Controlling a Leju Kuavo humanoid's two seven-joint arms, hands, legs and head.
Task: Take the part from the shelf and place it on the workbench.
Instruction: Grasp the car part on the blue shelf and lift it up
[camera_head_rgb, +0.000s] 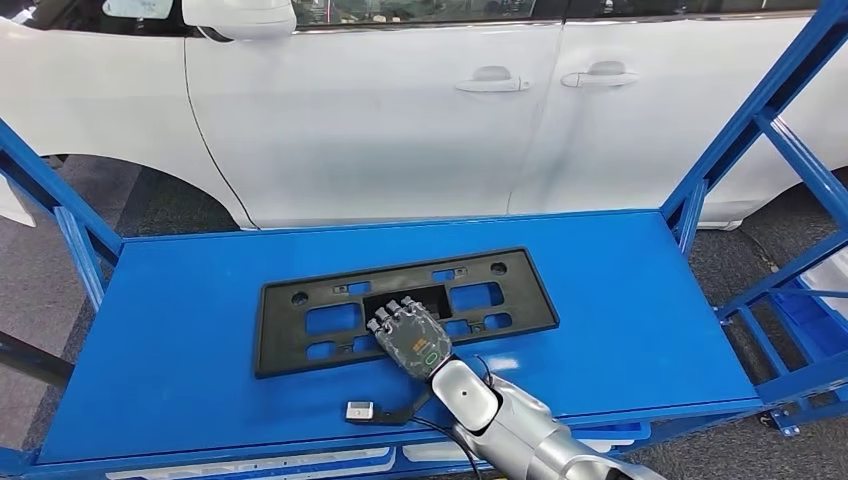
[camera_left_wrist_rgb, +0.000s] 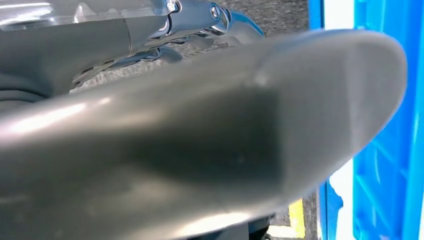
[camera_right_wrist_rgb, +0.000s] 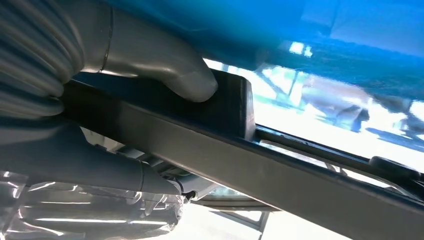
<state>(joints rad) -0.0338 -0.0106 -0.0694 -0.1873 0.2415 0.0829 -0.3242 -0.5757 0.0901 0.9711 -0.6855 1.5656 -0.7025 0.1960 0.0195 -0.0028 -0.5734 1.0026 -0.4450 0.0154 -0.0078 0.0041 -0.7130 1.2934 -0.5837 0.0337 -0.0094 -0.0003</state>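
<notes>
Nearest the camera in the head view, the silver right arm (camera_head_rgb: 520, 420) came up from the lower edge, with a black cable running off its wrist to a small grey camera mounted on the arm, held above the blue workbench (camera_head_rgb: 640, 300) just in front of the part.

The right hand (camera_head_rgb: 408, 336) sat palm-down over the near long edge of the black licence plate bracket (camera_head_rgb: 300, 330), fingers reaching into the central cut-out. The right wrist view showed the grasp: the grey thumb (camera_right_wrist_rgb: 170, 75) pressed on one face of the bracket's dark rim (camera_right_wrist_rgb: 235, 155) and the fingers (camera_right_wrist_rgb: 100, 200) curled on the opposite face, so the hand was grasping the bracket.

The bracket was over the bench top, roughly central, long side running across the bench and slightly skewed. The gripped edge was lifted off the surface.

Left hand (camera_left_wrist_rgb: 210, 150): the left wrist view showed a large blurred grey thumb and a little of the metal fingers (camera_left_wrist_rgb: 200, 20) above dark floor, beside a blue frame; the fingers were apart and held nothing.

Blue frame posts (camera_head_rgb: 740, 130) rose at both ends of the bench. Beyond the bench stood a white car (camera_head_rgb: 400, 120), side-on, two door handles visible
</notes>
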